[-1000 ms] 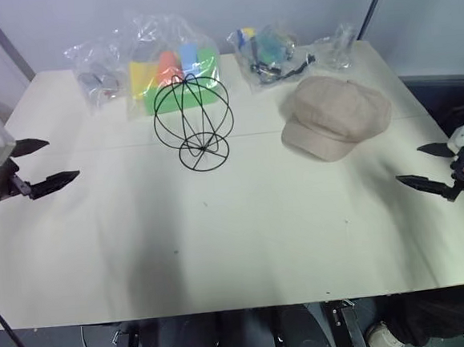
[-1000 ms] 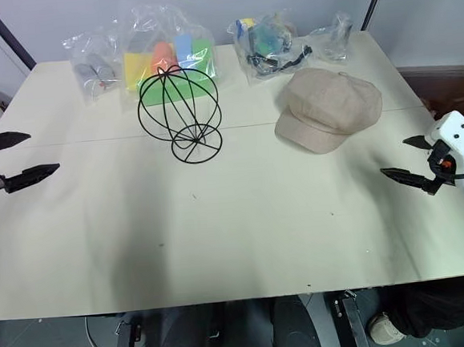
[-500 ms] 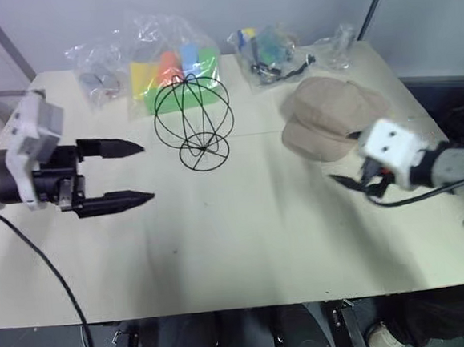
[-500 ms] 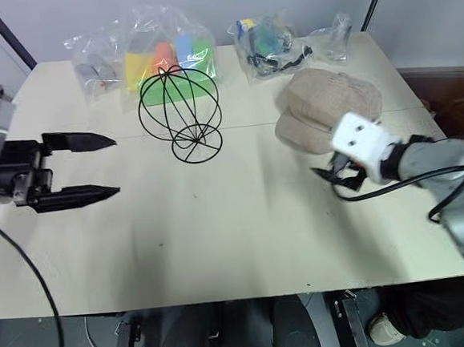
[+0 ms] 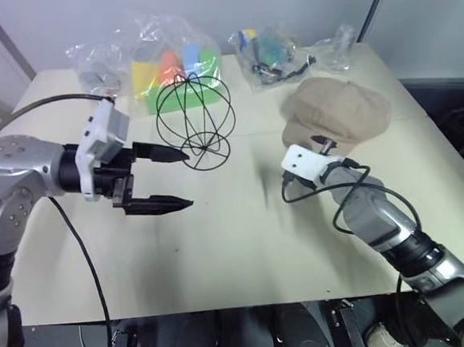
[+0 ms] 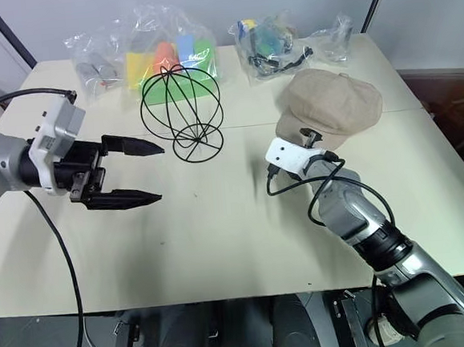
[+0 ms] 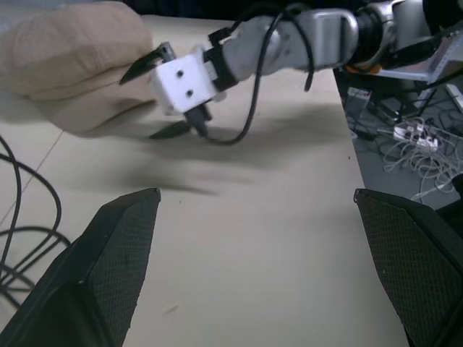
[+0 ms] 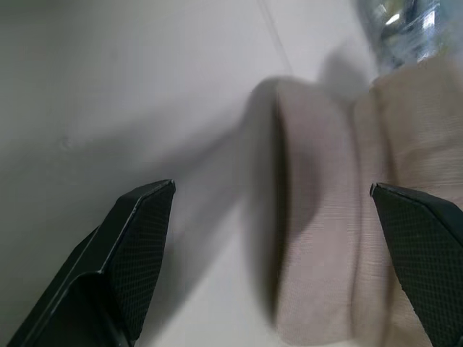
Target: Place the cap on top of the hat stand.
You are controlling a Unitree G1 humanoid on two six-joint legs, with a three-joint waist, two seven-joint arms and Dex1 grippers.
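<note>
1. Vs a second ago: both arms have swung in from the table edges. The left gripper (image 5: 180, 177) now sits over the near-left part of the table (image 5: 222, 247), fingers pointing right, tips just short of the hat stand (image 5: 195, 121). The right gripper (image 7: 163, 92) has moved in to the near edge of the cap (image 5: 338, 115).
2. Pincers: left jaws spread wide, nothing between them. Right jaws also wide; in the right wrist view the cap's brim lies ahead between the two fingers, not clamped. Contact with the cap: can't tell.
3. Cap: flat on the table, right of centre, well apart from the stand, same spot as before. Not on the stand yet.
4. Hat stand: upright on its ring base, centre-left, unmoved, bare.
5. Containers, far edge: four clear plastic bags.
   - far left, a small bag (image 5: 95, 68), greyish contents, can't make out.
   - behind the stand, a big bag (image 5: 173, 61) with yellow, orange, blue and green blocks.
   - next one right (image 5: 266, 50), mixed coloured bits plus a black cord.
   - far right, a small bag (image 5: 336, 46), contents unclear.
6. Count: one cap, one stand, four bags, two grippers.
</note>
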